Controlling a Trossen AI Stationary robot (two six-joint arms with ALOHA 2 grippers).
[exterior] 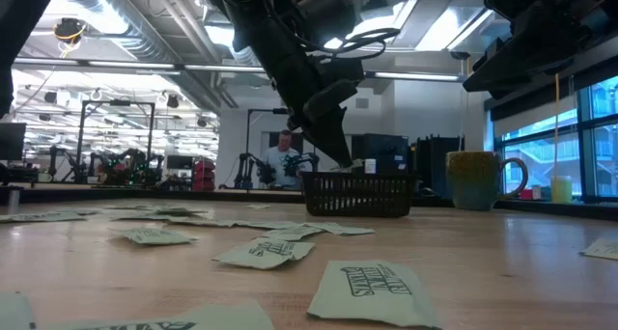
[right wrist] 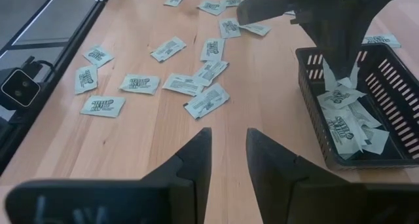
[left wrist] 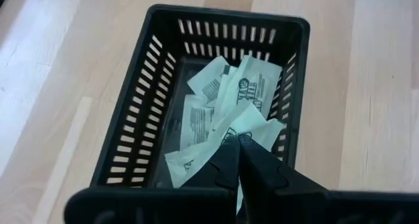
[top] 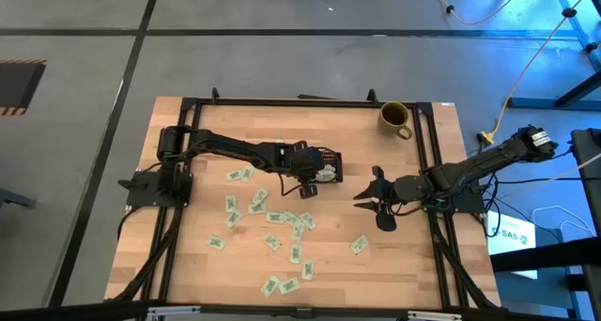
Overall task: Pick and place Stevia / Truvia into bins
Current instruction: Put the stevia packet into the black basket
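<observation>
Black slotted bin (left wrist: pixel 163 86), table centre: packets (left wrist: pixel 242 96) inside are seen in the high and wrist views; in the low view they're hidden by its wall. Left gripper (left wrist: pixel 237 142) is angled down into it, closed on a packet. Right gripper (right wrist: pixel 228 152) is held open at 3 o'clock. Loose packets (top: pixel 272 218) are scattered toward 6.

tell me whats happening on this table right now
The left gripper is over the black basket, shut on a sweetener packet it's about to drop in. Several packets already lie inside, and many more loose packets are scattered on the wooden table. The right gripper waits open nearby, holding nothing. A mug stands off to the side.
</observation>
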